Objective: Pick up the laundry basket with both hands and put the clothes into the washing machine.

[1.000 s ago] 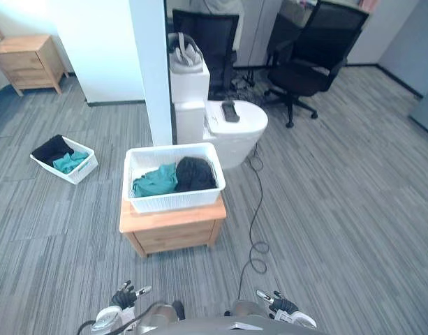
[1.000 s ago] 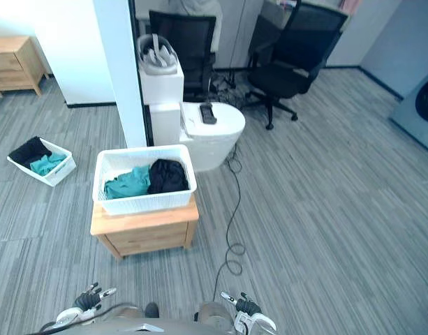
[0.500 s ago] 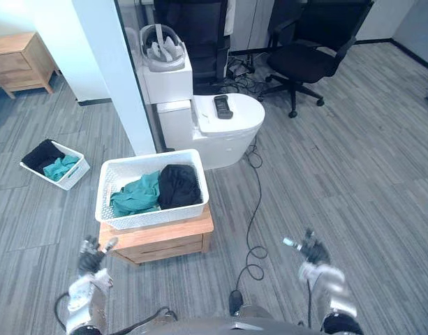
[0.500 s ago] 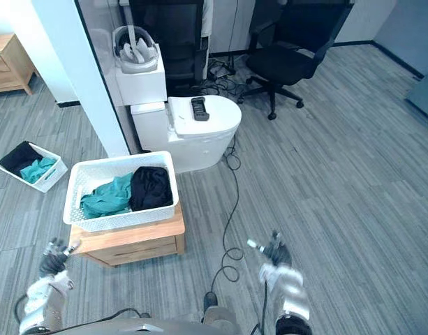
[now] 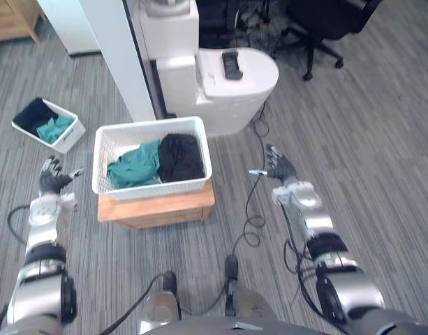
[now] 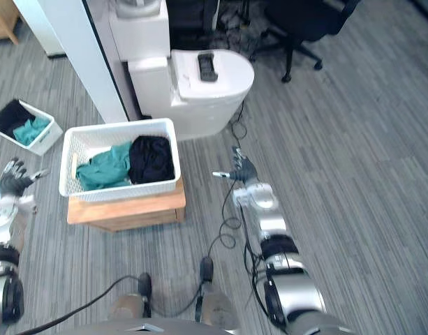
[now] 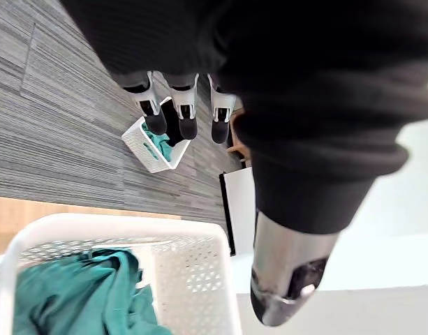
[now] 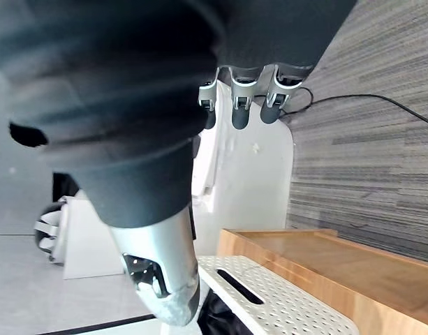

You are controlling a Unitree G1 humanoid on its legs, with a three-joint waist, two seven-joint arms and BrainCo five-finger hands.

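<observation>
A white perforated laundry basket [image 5: 148,186] sits on a low wooden stand [image 5: 158,208]. It holds a teal garment [image 5: 133,165] and a black garment [image 5: 179,156]. My left hand [image 5: 53,179] hovers open to the left of the basket, apart from it. To the basket's right my right hand [image 5: 278,166] is open too, a short gap away. In the left wrist view the basket's rim [image 7: 116,225] and the teal cloth [image 7: 81,293] lie past my fingers [image 7: 180,105]. The right wrist view has the basket's rim [image 8: 269,296] and the stand [image 8: 339,262] beyond my fingers [image 8: 243,98].
A white rounded machine [image 5: 231,94] with a dark remote [image 5: 232,64] on top stands behind the basket, beside a white pillar [image 5: 123,56]. A smaller white basket [image 5: 46,124] with dark and teal clothes lies on the floor at the left. An office chair [image 5: 325,21] stands far right.
The camera has tilted further down over the basket. Both arms have reached forward and spread, so the hands now flank the basket at its height.
</observation>
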